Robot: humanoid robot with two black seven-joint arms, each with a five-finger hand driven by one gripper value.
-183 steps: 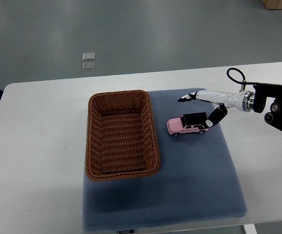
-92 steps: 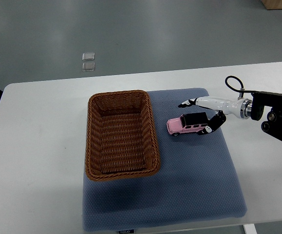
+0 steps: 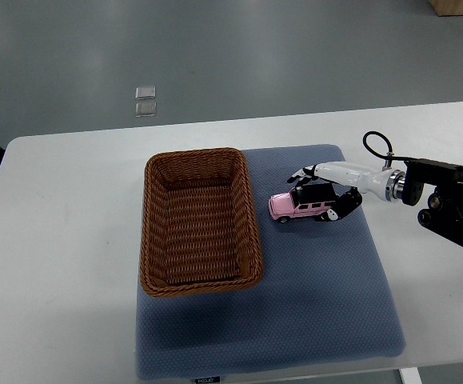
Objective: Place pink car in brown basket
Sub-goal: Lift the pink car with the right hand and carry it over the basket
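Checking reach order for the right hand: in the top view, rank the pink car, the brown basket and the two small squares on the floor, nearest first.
1. pink car, at the right hand
2. brown basket, to its left
3. floor squares, far upper left

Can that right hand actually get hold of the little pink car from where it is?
Probably yes. The right hand is already at the pink car's rear end, fingers on either side, and nothing on the blue mat blocks it.

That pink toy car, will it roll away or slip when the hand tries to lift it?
The pink car stands on its wheels, so a nudge would probably roll it along its length, though the textured blue mat may slow it. It looks rigid and small, likely light. The right hand flanks it with thin fingers, so its smooth body might slip.
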